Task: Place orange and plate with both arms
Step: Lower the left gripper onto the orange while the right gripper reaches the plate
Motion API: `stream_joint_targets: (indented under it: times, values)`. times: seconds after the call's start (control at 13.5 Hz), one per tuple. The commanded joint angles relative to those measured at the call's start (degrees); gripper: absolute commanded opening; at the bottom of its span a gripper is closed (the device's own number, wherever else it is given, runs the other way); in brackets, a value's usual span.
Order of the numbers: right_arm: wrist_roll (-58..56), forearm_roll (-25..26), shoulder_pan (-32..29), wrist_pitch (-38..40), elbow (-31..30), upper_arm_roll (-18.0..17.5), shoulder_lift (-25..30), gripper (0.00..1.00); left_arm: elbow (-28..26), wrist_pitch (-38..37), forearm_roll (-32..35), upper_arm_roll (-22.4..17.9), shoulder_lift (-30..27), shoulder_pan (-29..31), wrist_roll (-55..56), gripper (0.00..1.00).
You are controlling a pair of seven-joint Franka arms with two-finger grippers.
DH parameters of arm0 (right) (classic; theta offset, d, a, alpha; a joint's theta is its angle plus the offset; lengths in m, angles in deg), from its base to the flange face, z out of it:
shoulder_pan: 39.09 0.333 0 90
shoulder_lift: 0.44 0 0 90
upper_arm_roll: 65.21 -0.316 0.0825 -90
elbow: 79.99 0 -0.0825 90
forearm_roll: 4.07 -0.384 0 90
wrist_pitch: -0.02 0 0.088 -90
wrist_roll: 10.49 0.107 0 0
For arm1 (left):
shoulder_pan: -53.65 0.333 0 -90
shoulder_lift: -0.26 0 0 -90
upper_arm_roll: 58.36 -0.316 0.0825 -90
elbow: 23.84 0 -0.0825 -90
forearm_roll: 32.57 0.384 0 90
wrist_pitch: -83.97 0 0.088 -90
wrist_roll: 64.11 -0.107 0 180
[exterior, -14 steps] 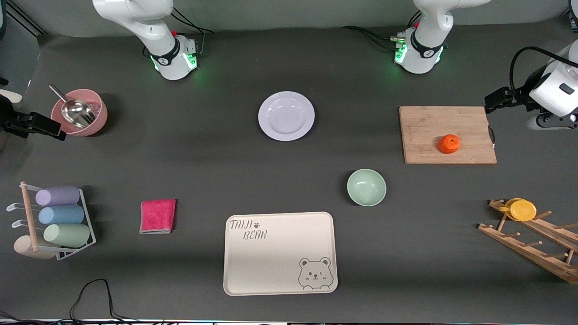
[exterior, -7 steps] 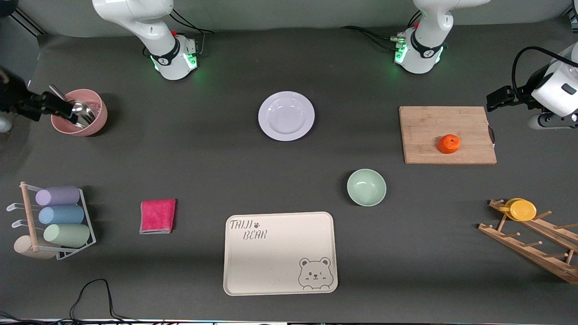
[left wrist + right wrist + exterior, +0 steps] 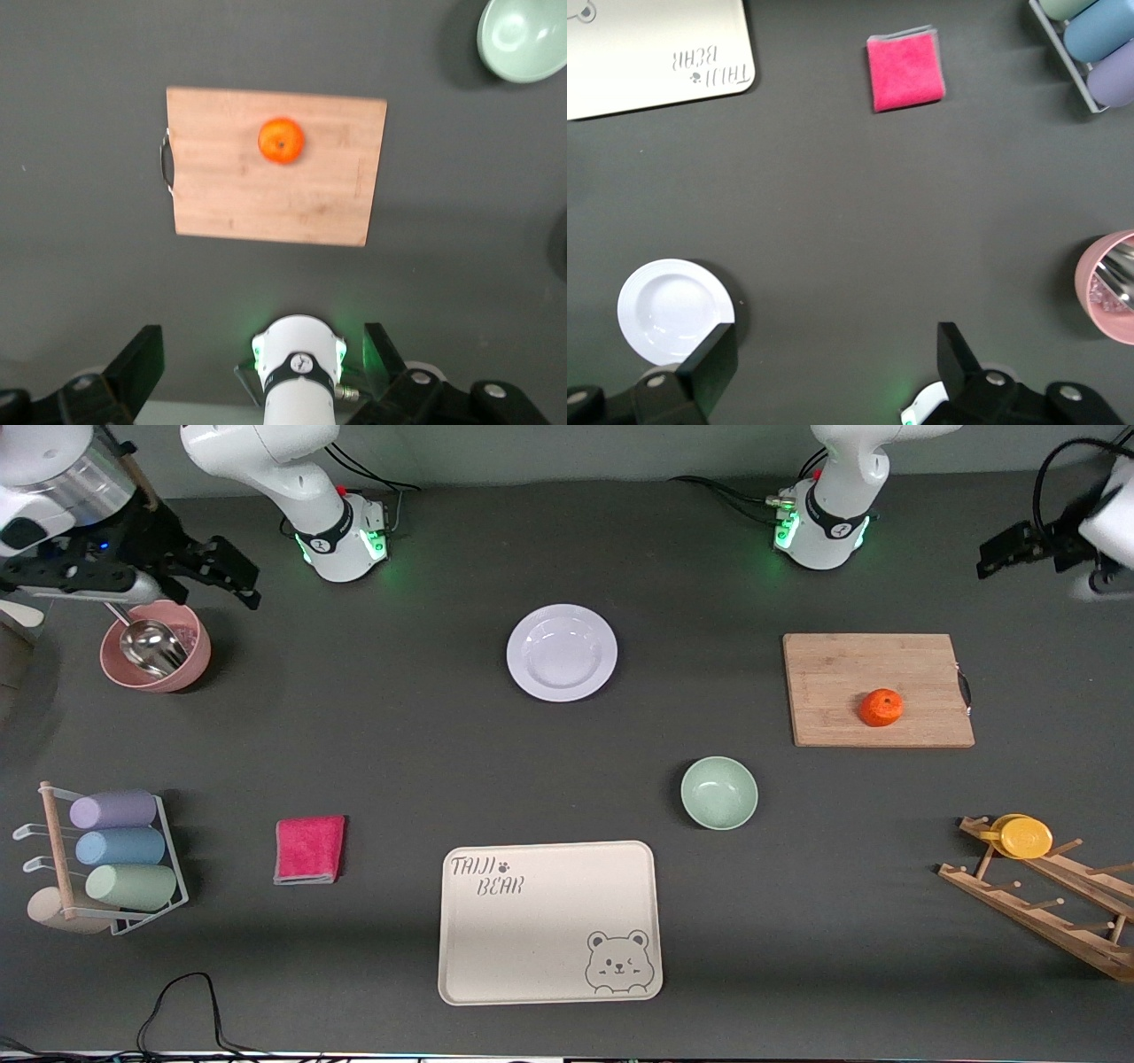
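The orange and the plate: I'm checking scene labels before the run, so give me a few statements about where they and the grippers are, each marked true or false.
1. The orange lies on the wooden cutting board. True.
2. The plate holds the orange. False: the plate is bare, and the orange is on the board.
3. The left gripper is open and holds nothing. True.
4. The right gripper is shut on the plate. False: it is open, up in the air, and empty.
5. The green bowl is nearer the front camera than the plate. True.
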Motion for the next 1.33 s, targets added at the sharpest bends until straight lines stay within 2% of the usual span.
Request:
stream_joint_targets:
  times: [0.0,0.15,0.3,0.44,0.59,0.81,1.04,1.26]
  values:
    - [2.7,-0.4,1.7,0.0,-2.9,0.7,2.7,1.0,-11.0,4.9,0.1,0.2,-7.4,0.2,-0.8,1.0]
    - [2.0,-1.7,1.7,-1.3,-5.5,1.2,4.2,1.0,-15.8,9.9,0.1,0.4,-6.7,0.0,-0.8,1.0]
    - [1.9,-6.0,1.6,-3.6,-9.2,2.1,6.3,1.0,-24.1,19.9,0.1,0.2,-6.7,0.3,-1.0,1.0]
    - [0.3,-10.6,1.7,-7.3,-15.9,3.1,9.5,1.0,-31.0,29.9,0.1,0.2,-5.6,0.2,-1.0,1.0]
    - [-7.9,-16.1,1.6,-11.2,-22.7,4.7,11.6,1.0,-35.5,40.1,0.1,0.2,-1.9,0.3,-1.0,1.0]
    - [-16.8,-23.5,1.7,-17.6,-29.7,6.4,10.5,1.0,-36.6,50.9,0.1,0.1,6.4,0.4,-1.0,1.0]
    - [-28.0,-36.8,1.8,-27.2,-39.2,6.4,8.6,1.0,-36.5,62.4,0.1,0.1,13.8,0.4,-1.0,1.0]
    - [-42.2,-51.4,1.8,-29.3,-42.8,6.5,2.6,1.0,-36.4,71.3,0.1,-0.1,20.6,0.5,-1.0,1.0]
